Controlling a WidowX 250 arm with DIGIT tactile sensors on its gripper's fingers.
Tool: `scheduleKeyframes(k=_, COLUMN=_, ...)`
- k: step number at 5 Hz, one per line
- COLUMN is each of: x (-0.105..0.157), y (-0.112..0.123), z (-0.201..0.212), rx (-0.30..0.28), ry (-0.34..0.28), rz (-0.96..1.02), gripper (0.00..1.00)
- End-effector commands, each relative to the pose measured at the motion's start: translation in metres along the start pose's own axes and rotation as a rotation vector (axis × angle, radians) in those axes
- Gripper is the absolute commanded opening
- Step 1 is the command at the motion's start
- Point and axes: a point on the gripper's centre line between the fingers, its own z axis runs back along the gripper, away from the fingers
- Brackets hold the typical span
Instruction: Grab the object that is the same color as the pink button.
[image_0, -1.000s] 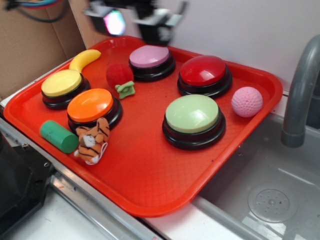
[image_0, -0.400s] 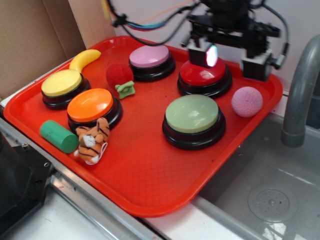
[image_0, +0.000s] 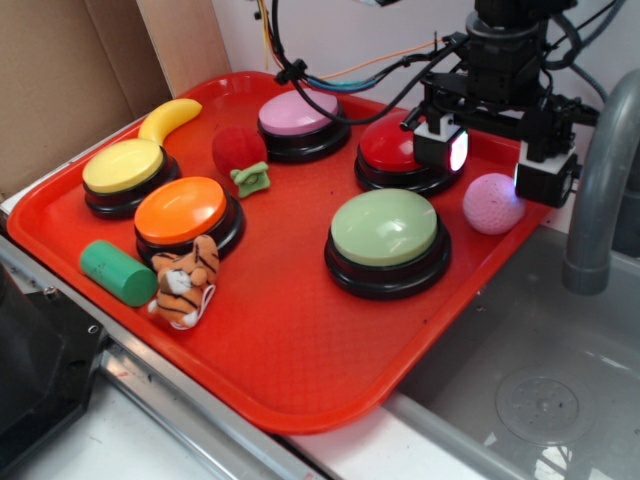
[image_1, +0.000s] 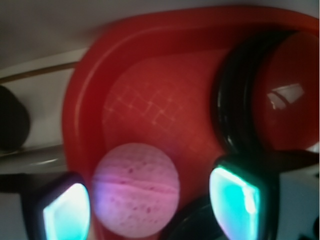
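Two fingers (image_1: 235, 197) of your gripper (image_0: 497, 163) stand spread wide apart above the pink ball (image_0: 492, 203), which sits on the red tray (image_0: 300, 340) near its right corner beside the dark red button (image_0: 400, 150), between them in the wrist view but touching neither.

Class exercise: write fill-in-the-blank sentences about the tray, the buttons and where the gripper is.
1. The gripper hovers with its jaws open over the small ____ ball.
2. That ball lies beside the dark ____ button.
3. The pink button stands next to the fuzzy ____ ball.
4. Everything rests on a ____ tray.

Missing words: pink; red; red; red
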Motion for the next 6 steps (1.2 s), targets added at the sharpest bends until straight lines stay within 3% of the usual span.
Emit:
scheduleKeyframes(k=1, x=0.0076, y=-0.0098, z=0.0187, rx=0.036, ry=-0.015, rz=-0.016, gripper=0.47)
scheduleKeyframes(k=2, x=0.0071, y=-0.0088, z=0.0177, rx=-0.003, ry=0.012, rz=0.024, gripper=0.0)
scheduleKeyframes(k=3, x=0.0078, y=-0.0094, z=0.0178, rx=-0.003, ry=0.041, rz=0.043, gripper=0.0)
scheduleKeyframes(k=6, x=0.0089, y=-0.0067, z=0.0174, rx=-0.041, ry=0.042, rz=0.016, gripper=0.0)
